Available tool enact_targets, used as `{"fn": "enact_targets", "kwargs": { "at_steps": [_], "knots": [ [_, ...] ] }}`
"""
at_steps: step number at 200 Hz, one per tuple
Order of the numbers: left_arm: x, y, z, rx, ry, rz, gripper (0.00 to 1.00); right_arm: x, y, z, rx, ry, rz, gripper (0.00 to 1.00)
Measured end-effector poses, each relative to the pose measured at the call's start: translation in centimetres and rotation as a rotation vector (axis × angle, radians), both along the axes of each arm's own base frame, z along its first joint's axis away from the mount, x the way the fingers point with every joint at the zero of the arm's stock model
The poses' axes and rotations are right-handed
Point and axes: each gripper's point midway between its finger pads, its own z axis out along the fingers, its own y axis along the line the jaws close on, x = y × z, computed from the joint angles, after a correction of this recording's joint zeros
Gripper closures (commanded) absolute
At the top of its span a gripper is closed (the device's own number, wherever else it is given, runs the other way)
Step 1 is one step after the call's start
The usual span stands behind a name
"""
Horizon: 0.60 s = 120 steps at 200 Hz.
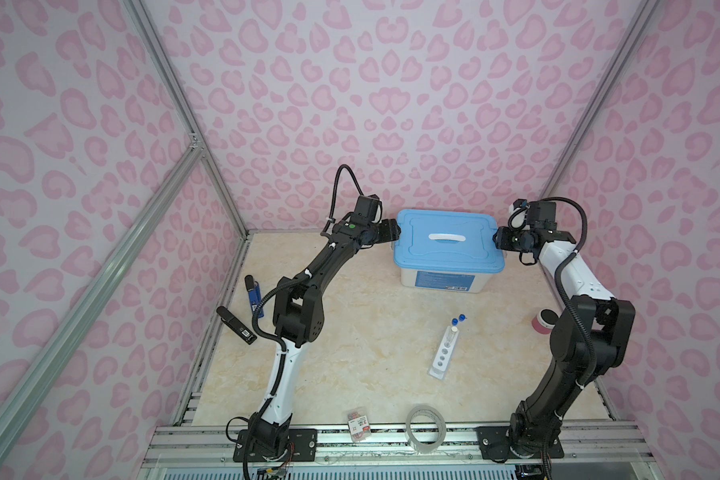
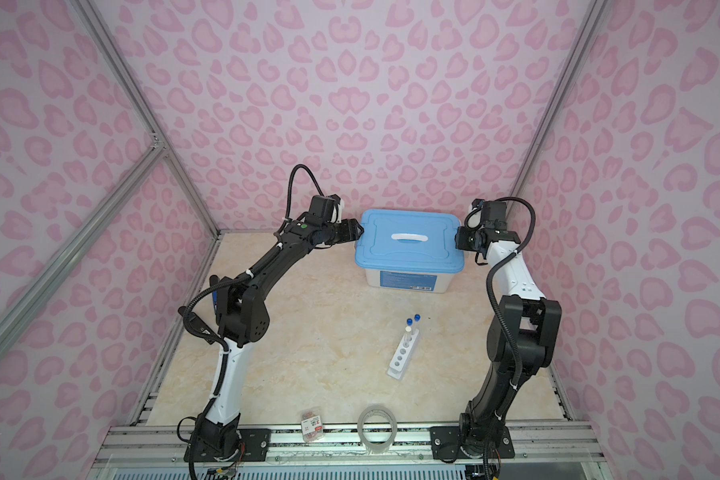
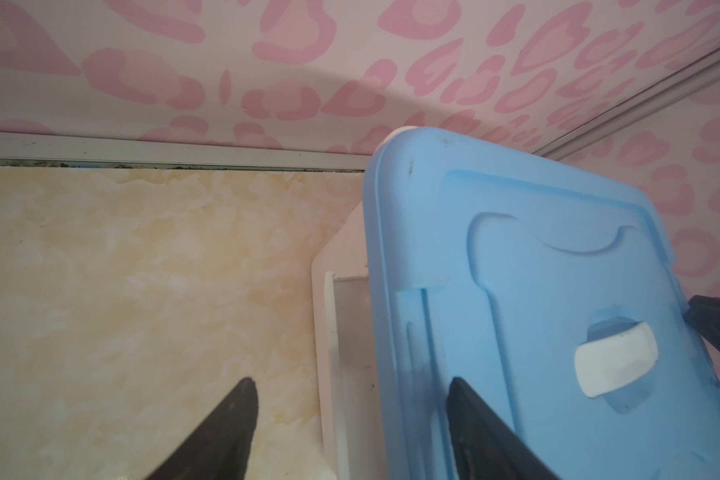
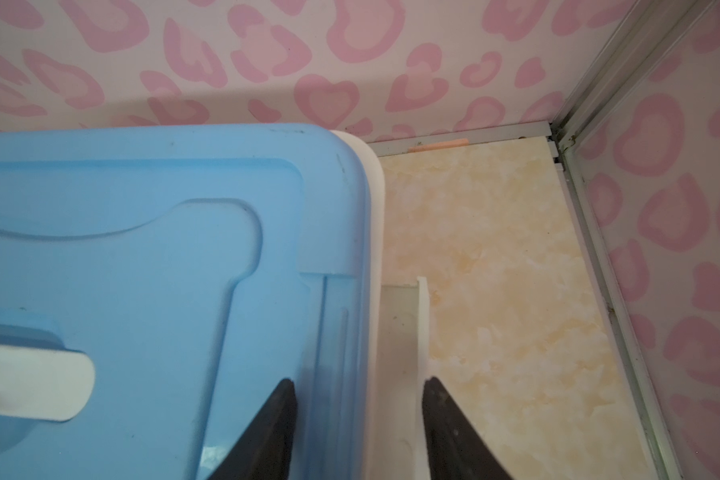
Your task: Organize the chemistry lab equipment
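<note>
You've got both claws on the blue lid (image 1: 445,245) of the white box (image 1: 441,283) at the back of the table (image 1: 341,332). The left gripper (image 1: 396,232) has its jaws well apart, straddling the lid's end and a white latch flap (image 3: 329,353), holding nothing. The right gripper (image 1: 495,239) has narrower jaws, also apart, one over the lid rim and one outside that end's flap (image 4: 421,353), with nothing visibly clamped. The lid sits on and both flaps look swung out. Whether you're unlatching or latching, can't tell. Progress looks mid-to-late, my guess: no loose glassware shows on the table, and the box contents are hidden. Left outside is the white six-hole rack (image 1: 443,356), mid-table, right of centre, well apart from the box. Its long axis runs diagonally, with the far end aimed toward the box and slightly right. The test tubes (image 1: 456,322) stand upright at that far end, caps up, and the nearer holes look empty. The tape roll (image 1: 409,428) and red-labelled packet (image 1: 357,424) sit at the front edge, not yours to sort.
</note>
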Motion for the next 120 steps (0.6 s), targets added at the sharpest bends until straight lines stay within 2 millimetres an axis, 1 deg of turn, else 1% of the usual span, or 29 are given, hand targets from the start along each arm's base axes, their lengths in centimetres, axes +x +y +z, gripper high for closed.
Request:
{"fn": "enact_targets", "kwargs": {
  "at_steps": [29, 78, 120],
  "knots": [
    [0.1, -0.1, 0.6, -0.011, -0.011, -0.005, 0.26, 0.2, -0.6, -0.3, 0.000, 0.006, -0.027, 0.52],
    [0.5, -0.5, 2.4, -0.044, -0.049, -0.011, 0.26, 0.4, -0.7, -0.4, 0.009, 0.003, -0.036, 0.53],
    [0.8, -0.2, 3.1, -0.058, -0.058, -0.004, 0.26, 1.1, -0.7, -0.4, 0.016, -0.009, -0.043, 0.53]
  ]
}}
